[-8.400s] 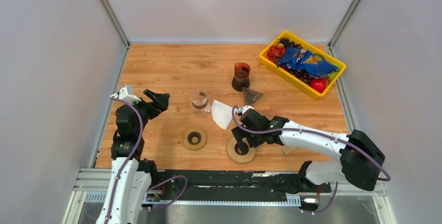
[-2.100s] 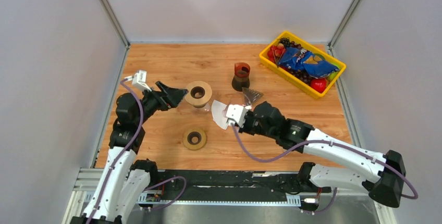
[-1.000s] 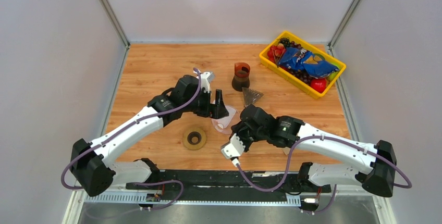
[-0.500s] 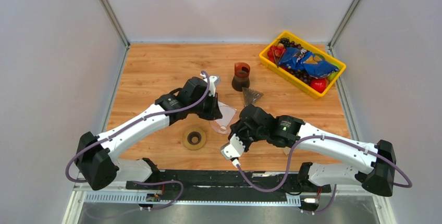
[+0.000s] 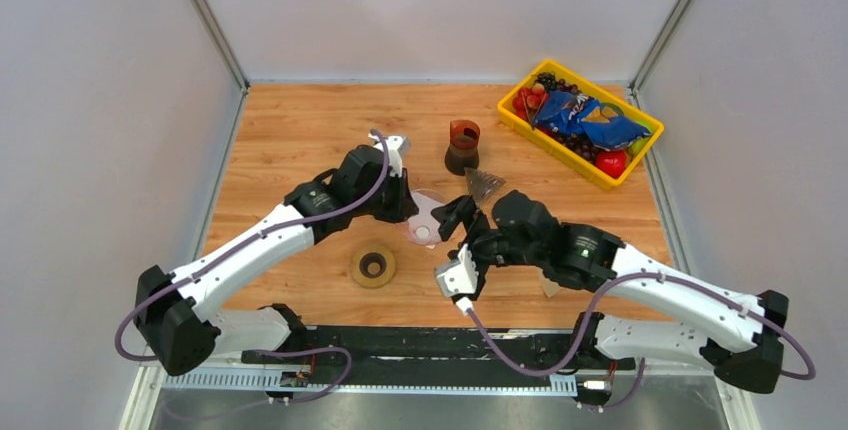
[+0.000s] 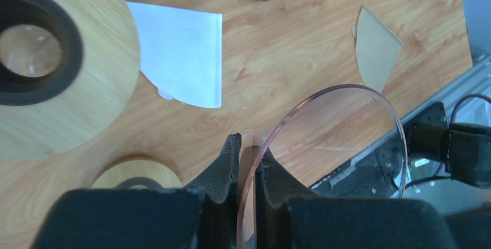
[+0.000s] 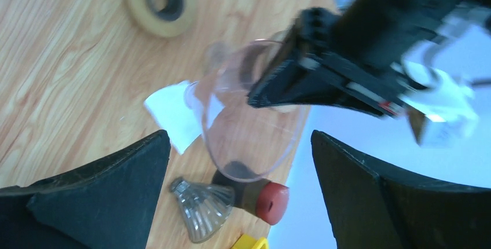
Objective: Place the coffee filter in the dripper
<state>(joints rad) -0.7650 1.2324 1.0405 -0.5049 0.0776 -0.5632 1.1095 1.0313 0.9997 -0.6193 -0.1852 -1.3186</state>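
The left gripper is clamped tight on the thin edge of the clear, pink-tinted plastic dripper, holding it tipped on its side over the wood-grain table with its round mouth turned toward the right gripper, whose jaws stand spread wide just in front of that mouth, gripping nothing. The white paper coffee filter is not in the dripper: it lies flat on the table, folded to a fan shape, under and a little beyond the dripper. A ribbed glass cone and a dark brown pot with a red-orange top stand beyond the dripper, the cone the nearer of the two. A flat wooden ring with a black hole lies on the near side of the dripper, toward the left arm's base. A brown paper filter lies well apart from the dripper on the right arm's side, and a yellow plastic bin of snacks and fruit sits far from the dripper at the far right
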